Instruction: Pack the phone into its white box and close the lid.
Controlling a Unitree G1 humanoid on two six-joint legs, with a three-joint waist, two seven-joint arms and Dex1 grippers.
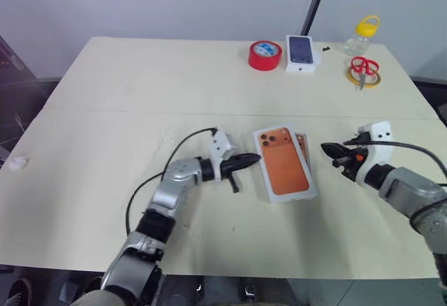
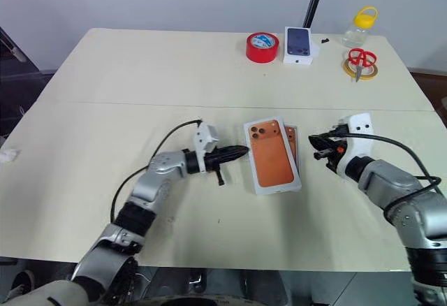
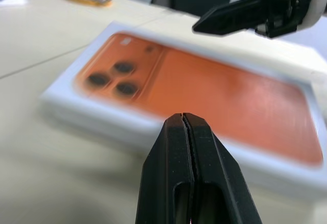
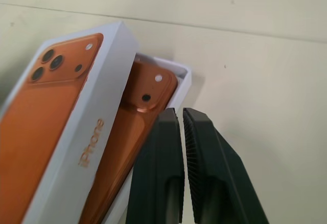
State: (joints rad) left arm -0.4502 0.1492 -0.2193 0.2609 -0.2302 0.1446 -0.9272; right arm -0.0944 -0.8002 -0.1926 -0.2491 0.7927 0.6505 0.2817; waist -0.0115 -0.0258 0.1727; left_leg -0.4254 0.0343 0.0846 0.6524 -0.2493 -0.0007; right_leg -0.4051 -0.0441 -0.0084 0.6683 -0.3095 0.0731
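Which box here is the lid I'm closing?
Look at the near middle of the cream table, between the two arms. The lid is the white box printed with an orange phone, lying askew over the tray; the far small box shows a dark phone.

I get even, soft room light over the desk, with faint shadows and no glare. On my left wrist view the lid is blurred while the fingers stay sharp; the right wrist view is crisp
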